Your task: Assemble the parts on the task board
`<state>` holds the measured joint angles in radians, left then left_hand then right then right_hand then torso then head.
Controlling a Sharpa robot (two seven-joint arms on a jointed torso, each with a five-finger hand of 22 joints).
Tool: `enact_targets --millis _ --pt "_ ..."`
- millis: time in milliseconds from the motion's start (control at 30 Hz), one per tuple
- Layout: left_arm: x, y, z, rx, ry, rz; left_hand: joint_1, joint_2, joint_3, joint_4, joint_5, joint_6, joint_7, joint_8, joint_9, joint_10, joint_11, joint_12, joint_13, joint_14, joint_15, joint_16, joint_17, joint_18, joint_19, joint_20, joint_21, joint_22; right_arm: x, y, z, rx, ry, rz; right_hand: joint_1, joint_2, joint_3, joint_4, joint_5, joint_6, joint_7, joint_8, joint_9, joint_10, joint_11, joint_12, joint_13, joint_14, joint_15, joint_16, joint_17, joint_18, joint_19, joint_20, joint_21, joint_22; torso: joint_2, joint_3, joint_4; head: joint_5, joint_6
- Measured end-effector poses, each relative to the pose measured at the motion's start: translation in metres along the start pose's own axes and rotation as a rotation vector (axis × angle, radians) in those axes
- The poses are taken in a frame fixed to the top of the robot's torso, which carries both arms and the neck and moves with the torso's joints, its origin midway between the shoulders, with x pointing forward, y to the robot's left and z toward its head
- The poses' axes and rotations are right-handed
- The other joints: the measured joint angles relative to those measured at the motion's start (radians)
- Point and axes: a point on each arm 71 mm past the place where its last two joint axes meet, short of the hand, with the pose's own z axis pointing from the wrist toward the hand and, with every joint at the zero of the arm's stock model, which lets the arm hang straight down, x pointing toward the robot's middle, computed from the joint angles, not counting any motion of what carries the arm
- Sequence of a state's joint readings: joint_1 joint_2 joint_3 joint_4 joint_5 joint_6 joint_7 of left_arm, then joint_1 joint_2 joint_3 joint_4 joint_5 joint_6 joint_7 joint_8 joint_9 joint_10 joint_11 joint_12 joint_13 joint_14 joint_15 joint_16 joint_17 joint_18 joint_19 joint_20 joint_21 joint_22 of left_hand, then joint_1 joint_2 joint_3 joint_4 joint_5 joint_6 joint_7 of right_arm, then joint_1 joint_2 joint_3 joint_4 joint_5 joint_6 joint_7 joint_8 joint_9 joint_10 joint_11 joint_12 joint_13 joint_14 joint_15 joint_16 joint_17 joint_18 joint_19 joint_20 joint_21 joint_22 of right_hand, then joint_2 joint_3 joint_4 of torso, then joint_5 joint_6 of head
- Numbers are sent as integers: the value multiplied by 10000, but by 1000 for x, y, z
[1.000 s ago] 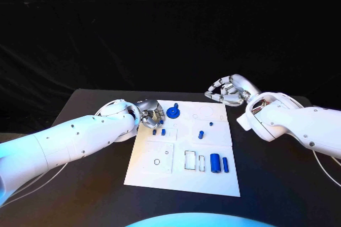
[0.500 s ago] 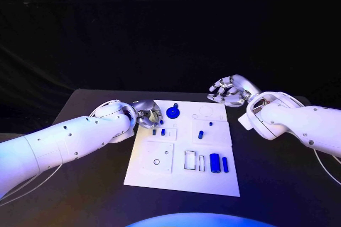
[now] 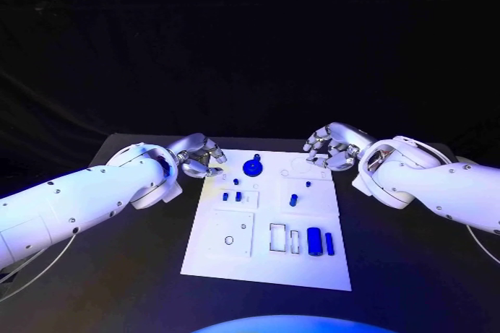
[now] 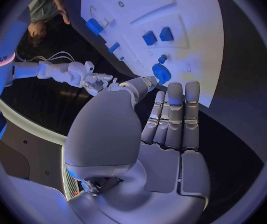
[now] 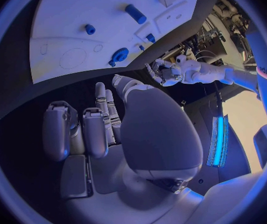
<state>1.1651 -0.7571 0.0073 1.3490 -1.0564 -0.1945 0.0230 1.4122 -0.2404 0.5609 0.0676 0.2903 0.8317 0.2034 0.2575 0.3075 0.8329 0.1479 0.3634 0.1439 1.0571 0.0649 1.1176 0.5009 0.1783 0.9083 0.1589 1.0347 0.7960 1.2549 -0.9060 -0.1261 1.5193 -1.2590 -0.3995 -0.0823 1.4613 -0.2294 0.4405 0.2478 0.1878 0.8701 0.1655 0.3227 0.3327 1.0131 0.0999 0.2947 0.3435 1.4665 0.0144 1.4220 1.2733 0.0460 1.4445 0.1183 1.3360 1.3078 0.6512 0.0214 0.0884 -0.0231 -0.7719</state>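
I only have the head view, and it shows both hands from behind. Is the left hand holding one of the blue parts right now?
Observer: No. The left wrist view looks along the palm of the left hand: its fingers lie stretched out side by side, and nothing is in them.
Operator: And the right hand, is anything tucked in there?
Observer: Nothing there either. In the right wrist view the right hand has a bare palm, and no part sits between its fingers.

Black table [image 3: 125,275], white task board [image 3: 250,264] flat at apparently mid-table.
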Motion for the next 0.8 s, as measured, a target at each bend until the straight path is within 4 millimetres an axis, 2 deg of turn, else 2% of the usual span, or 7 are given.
enact_targets --millis 67,200,267,500,800 --pt "-4 1 -4 86 -209 -791 29 28 133 7 0 146 -36 54 3 363 -38 201 18 1 0 -44 -89 0 -33 -30 -63 -80 4 2 0 -179 178 -561 12 -12 40 -38 0 41 -33 -19 -2 80 -40 -134 -144 0 0 0 18 1 0 0 0 0 1 -1 -6 -51 24" --pt "-10 1 -14 365 -561 -2844 52 51 202 41 0 289 -111 96 24 1101 -167 677 173 44 -77 -97 -204 0 -33 -32 -106 -133 13 5 -2 -531 535 -1699 10 -13 110 -54 -43 158 -78 -19 -2 167 -58 -254 -329 0 0 0 47 0 0 0 0 -1 19 -12 -17 -261 42" --pt "-11 -1 -18 559 -703 -4026 52 51 202 42 0 413 -211 139 54 1517 -302 1050 317 -60 -180 -159 -265 -1 -141 -140 -224 -173 18 7 -2 -679 699 -2239 -59 -83 136 -80 -43 234 -84 -57 -3 234 -53 -363 -422 0 0 0 57 0 1 0 38 -1 26 -18 -19 -333 44" --pt "-12 -8 -30 1072 -1078 -6894 47 152 202 42 0 554 -237 208 85 1594 -353 1303 430 -120 -238 -234 -342 -1 -210 -210 -321 -205 28 9 -5 -845 1117 -3497 -200 -223 164 -53 -141 269 -49 -169 -43 270 -17 -588 -656 0 -1 0 86 0 58 -57 172 -2 35 -31 -23 -534 21" --pt "-13 -13 -38 1439 -1444 -8670 47 152 202 42 0 567 -251 250 97 1594 -353 1354 448 -119 -238 -233 -355 0 -208 -210 -321 -213 40 10 -4 -818 1472 -4278 -252 -275 163 -53 -141 309 -9 -266 -73 305 19 -750 -864 -36 35 0 86 0 58 -57 173 -3 37 -25 -12 -588 1"
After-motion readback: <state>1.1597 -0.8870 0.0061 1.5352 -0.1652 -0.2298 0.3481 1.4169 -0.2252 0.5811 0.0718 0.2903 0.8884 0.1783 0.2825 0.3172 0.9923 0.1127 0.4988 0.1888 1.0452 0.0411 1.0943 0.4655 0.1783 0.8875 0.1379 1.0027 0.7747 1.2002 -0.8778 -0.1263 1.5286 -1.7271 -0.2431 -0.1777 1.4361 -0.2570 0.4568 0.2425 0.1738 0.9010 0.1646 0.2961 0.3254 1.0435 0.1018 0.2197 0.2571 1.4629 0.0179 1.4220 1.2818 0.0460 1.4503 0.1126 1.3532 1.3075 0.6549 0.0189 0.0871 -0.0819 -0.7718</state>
